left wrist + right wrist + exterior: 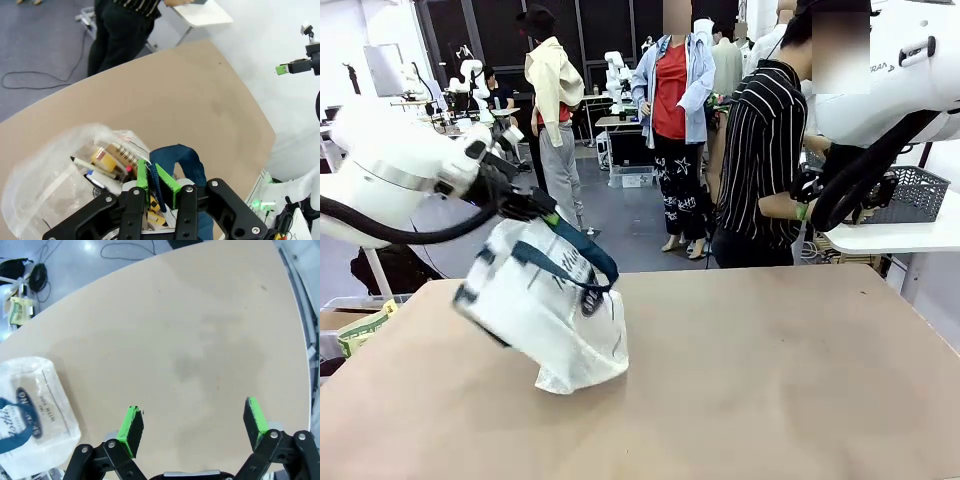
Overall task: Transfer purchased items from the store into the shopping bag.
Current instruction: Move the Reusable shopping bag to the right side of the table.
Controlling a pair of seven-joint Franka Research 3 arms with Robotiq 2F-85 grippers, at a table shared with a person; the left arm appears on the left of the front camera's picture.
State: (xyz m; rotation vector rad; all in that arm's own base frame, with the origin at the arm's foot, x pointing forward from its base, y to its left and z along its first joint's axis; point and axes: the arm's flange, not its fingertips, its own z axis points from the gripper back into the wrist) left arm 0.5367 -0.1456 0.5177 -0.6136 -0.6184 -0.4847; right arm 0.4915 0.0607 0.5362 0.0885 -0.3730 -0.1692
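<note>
The shopping bag (545,305), translucent white with navy handles, hangs tilted over the left of the table, its lower corner touching the top. My left gripper (542,210) is shut on a navy handle (182,160). In the left wrist view that gripper (159,182) pinches the strap above the bag's open mouth, where several purchased items (107,160) lie, among them a brown spiral-bound packet and pens. The store, a dark grey lattice basket (915,195), stands on a white side table at the far right. My right gripper (192,422) hovers open and empty high over the bare table, with the bag (35,410) at the lower left.
A person in a striped shirt (760,150) stands at the far right edge, beside the white side table (890,238) and close to my right arm (880,150). The brown tabletop (770,380) is bare from the middle to the right. A box with a yellow packet (360,330) sits off the left edge.
</note>
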